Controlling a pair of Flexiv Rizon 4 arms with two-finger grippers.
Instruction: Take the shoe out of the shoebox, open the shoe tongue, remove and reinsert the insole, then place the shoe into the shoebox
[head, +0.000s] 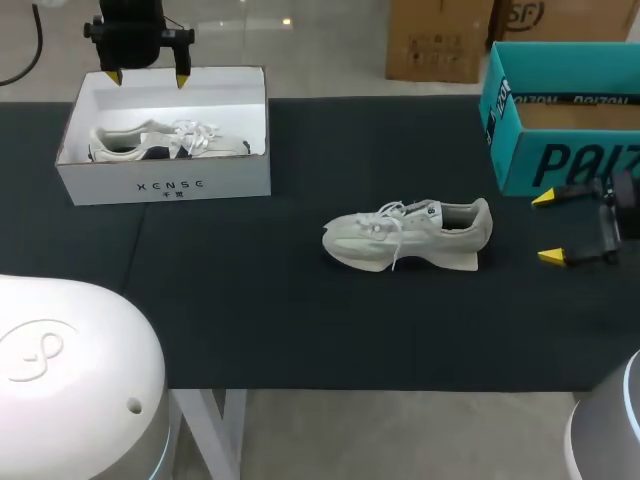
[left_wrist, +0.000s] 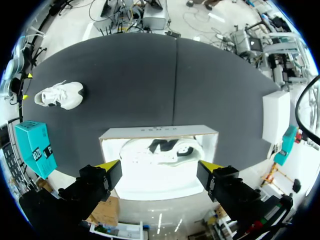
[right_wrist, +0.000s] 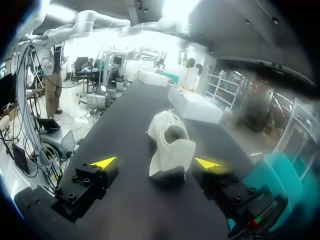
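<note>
Shoe (head: 405, 235) (left_wrist: 59, 95) (right_wrist: 169, 145): pale, upright on its sole near the middle of the black mat (head: 300, 320), outside both boxes. Toe points toward the left arm's side, heel toward the right gripper. Laces lie loose over the tongue

White box (head: 165, 185) (left_wrist: 160, 131): open, at the far left of the mat, well apart from the shoe. It holds a second shoe (head: 165, 140) (left_wrist: 162, 150), white with a dark patch, lying inside

Teal box (head: 560, 160) (left_wrist: 35, 150) (right_wrist: 295, 175): open, at the far right of the mat

Left gripper (head: 149, 77) (left_wrist: 159, 165): above the far wall of the white box, pointing down. Fingers spread wide, one tip toward each end of the box, touching nothing. In the left wrist view the second shoe lies below, between the two tips

Right gripper (head: 548, 227) (right_wrist: 155, 163): low over the mat, just in front of the teal box, near the heel of the shoe. Fingers spread wide, holding nothing. In the right wrist view the heel sits just ahead of the yellow tips, in line with the gap, with no contact
</note>
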